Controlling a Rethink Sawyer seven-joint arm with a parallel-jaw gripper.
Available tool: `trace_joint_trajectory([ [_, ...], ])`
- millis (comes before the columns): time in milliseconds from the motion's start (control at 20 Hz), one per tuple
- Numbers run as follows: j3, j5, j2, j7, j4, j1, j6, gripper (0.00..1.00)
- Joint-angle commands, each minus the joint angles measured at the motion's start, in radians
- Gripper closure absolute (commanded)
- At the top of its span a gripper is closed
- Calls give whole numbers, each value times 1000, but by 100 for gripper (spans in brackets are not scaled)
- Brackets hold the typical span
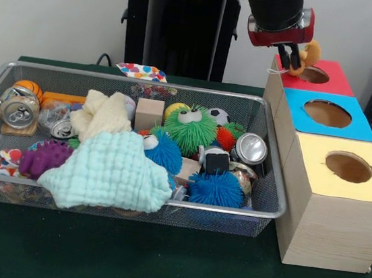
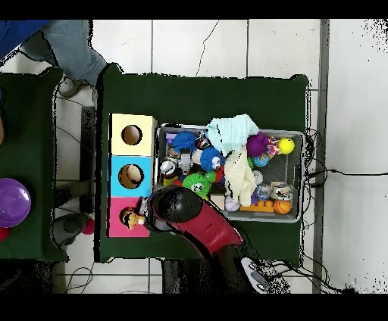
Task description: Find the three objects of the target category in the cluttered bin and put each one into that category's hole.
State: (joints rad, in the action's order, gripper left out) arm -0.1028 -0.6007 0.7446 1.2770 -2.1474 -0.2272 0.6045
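My gripper (image 1: 292, 59) hangs over the far end of the wooden box, shut on a small orange plush animal (image 1: 310, 54). It holds the plush just above the red-faced hole (image 1: 314, 75). In the overhead view the gripper (image 2: 145, 218) and the plush (image 2: 135, 219) sit over the red face (image 2: 120, 227) and hide the hole. The wire-mesh bin (image 1: 139, 80) stands left of the box, full of clutter; it also shows in the overhead view (image 2: 305, 174). A pale yellow cloth (image 1: 102, 116) lies in it near the back, also seen from overhead (image 2: 239, 179).
The blue-faced hole (image 1: 327, 113) and yellow-faced hole (image 1: 349, 166) lie nearer the camera. The bin holds a mint cloth (image 1: 111, 170), green (image 1: 191, 127) and blue (image 1: 216, 188) puffer balls, cans (image 1: 18, 113) and a wooden block (image 1: 149, 114). A person's leg (image 2: 72, 45) shows at the overhead view's top left.
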Motion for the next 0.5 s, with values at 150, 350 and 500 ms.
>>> trace_joint_trajectory([
  [150, -72, -155, -52, 280, 23, -31, -59, 100],
  [350, -104, -225, -49, 251, 0, -41, -44, 100],
  [500, -116, -260, -54, 231, -7, -43, -52, 100],
])
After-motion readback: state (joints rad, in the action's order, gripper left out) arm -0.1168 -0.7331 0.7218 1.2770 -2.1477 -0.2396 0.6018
